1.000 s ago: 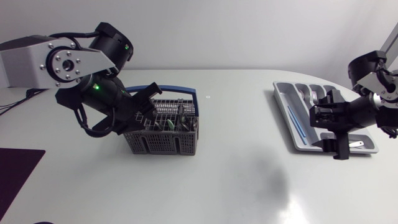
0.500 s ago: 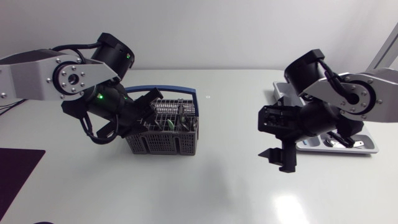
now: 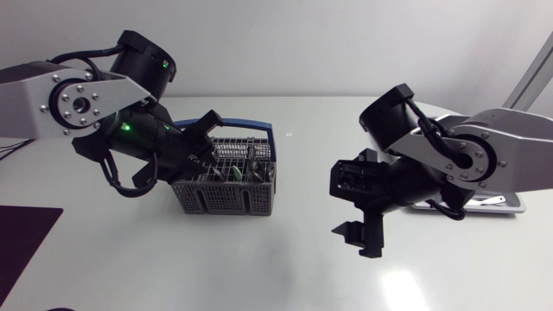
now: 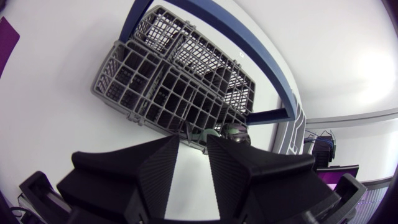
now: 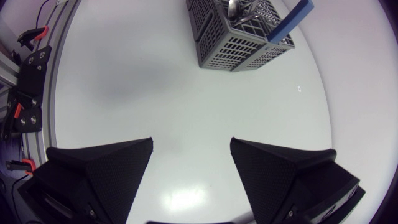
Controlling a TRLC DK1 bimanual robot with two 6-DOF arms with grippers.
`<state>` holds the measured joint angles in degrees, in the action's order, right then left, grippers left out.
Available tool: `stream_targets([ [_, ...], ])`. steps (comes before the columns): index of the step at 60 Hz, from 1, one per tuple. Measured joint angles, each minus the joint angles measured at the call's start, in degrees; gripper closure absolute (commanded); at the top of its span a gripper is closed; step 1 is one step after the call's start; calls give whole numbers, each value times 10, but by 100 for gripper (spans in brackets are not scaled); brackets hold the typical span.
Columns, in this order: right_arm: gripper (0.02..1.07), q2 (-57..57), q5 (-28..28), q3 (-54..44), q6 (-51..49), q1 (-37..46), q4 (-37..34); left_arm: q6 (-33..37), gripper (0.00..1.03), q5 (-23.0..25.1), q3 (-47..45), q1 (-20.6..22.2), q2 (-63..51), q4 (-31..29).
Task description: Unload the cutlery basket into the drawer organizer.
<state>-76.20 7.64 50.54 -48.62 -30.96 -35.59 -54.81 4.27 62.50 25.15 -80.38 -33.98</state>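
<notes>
Right claw [image 5: 191, 143] spread, well apart from basket [image 5: 239, 43]

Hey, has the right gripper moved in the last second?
Yes. The right gripper has swung off the drawer organizer at the table's right side, toward the cutlery basket, and now hangs over bare table between them.

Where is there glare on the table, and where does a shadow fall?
Head view: a glare patch on the table near the right gripper. Right wrist view: glare between its open fingers, a soft shadow nearer the cutlery basket.
</notes>
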Motion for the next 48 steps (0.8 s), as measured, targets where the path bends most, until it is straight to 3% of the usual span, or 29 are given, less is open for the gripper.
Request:
stream_targets([
  [48, 17, -53, 16, -10, 85, -86, 75, 21, 69, 4, 26, 0, -31, -27],
])
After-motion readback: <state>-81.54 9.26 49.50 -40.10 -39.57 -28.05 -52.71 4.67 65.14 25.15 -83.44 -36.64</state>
